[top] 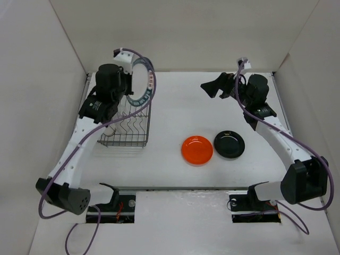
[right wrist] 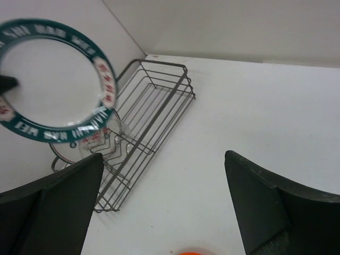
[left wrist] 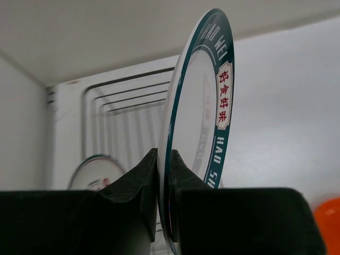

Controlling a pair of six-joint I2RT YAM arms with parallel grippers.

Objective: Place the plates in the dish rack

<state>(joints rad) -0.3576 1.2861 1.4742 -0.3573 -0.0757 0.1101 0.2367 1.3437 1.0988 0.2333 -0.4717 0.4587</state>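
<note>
Above the far end of the rack point(top: 123, 142), the green-rimmed plate point(top: 141, 79) is pinched by its edge in the left gripper point(left wrist: 164, 155). It is held upright so it can be slid down between the wires. The right gripper point(right wrist: 164, 212) is held spread and empty, far right. The orange plate point(top: 197, 150) and black plate point(top: 229, 144) are seen flat on the worktop point(top: 180, 111), not yet loaded.
</note>
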